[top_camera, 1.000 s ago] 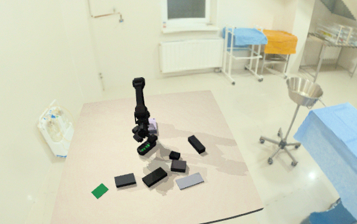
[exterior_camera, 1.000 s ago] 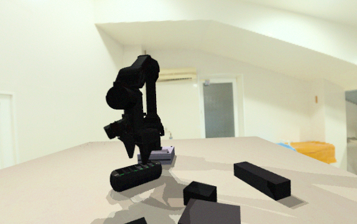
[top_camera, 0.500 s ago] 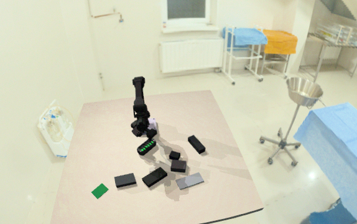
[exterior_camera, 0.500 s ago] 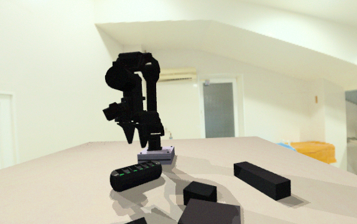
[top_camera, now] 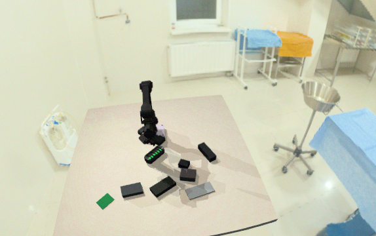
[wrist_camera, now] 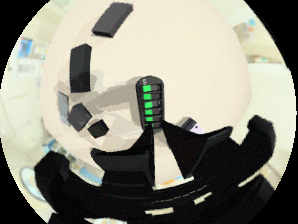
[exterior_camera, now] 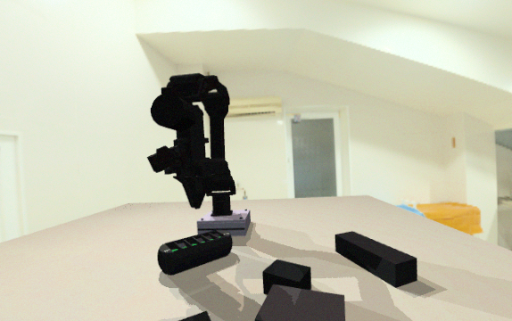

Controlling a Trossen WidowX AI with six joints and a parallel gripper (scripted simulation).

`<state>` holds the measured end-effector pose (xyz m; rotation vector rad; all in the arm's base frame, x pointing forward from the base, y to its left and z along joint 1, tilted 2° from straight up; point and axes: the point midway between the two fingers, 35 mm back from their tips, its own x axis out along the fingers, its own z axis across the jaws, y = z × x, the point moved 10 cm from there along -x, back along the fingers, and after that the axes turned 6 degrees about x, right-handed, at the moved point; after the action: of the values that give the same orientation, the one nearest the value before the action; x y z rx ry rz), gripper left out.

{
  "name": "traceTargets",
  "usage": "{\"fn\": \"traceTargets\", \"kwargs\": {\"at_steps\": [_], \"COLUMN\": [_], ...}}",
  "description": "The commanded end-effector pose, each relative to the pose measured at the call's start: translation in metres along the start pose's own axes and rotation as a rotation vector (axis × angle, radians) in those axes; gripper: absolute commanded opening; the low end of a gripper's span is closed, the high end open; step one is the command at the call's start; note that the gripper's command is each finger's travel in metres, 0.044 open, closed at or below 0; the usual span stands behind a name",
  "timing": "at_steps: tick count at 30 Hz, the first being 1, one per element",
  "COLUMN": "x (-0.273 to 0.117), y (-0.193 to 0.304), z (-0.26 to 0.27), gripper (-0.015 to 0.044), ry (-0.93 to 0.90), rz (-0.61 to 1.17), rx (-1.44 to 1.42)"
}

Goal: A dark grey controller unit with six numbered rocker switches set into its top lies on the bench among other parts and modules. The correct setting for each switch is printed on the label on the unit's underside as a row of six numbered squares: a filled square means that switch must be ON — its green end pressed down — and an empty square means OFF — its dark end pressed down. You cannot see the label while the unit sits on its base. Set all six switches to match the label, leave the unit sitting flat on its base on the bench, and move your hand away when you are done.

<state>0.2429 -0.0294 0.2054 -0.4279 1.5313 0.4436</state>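
One claw [top_camera: 156,141] [exterior_camera: 197,206] [wrist_camera: 156,124], nearly closed on nothing, hangs near the switch box [top_camera: 154,157] [exterior_camera: 194,252] [wrist_camera: 150,102], which sits near the middle of the top view on the counter [top_camera: 116,131] [exterior_camera: 104,250] [wrist_camera: 200,65]. An off-centre push could tip it or catch a neighbouring switch. I count one switch box, six switches, one green card [top_camera: 105,201].

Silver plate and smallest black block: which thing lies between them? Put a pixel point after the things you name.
A dark purplish-grey box [top_camera: 188,175] [exterior_camera: 305,305] [wrist_camera: 80,117] lies between the silver plate [top_camera: 200,191] [wrist_camera: 63,108] and the smallest black block [top_camera: 184,163] [exterior_camera: 284,277] [wrist_camera: 98,129]; the top and wrist views show this.
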Motion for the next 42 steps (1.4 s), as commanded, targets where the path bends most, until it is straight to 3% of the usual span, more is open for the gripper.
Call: {"fn": "traceTargets", "kwargs": {"at_steps": [1, 10, 27, 29, 42], "x": [-0.001, -0.001, 0.000, 0.000, 0.057], "y": [0.000, 0.000, 0.000, 0.000, -0.001], "z": [0.000, 0.000, 0.000, 0.000, -0.046], "gripper": [0.0000, 0.0000, 0.0440, 0.0440, 0.0099], "ry": [-0.001, -0.001, -0.001, -0.001, 0.014], "rz": [-0.001, -0.001, 0.000, 0.000, -0.013], "rx": [0.001, 0.001, 0.000, 0.000, 0.044]}}
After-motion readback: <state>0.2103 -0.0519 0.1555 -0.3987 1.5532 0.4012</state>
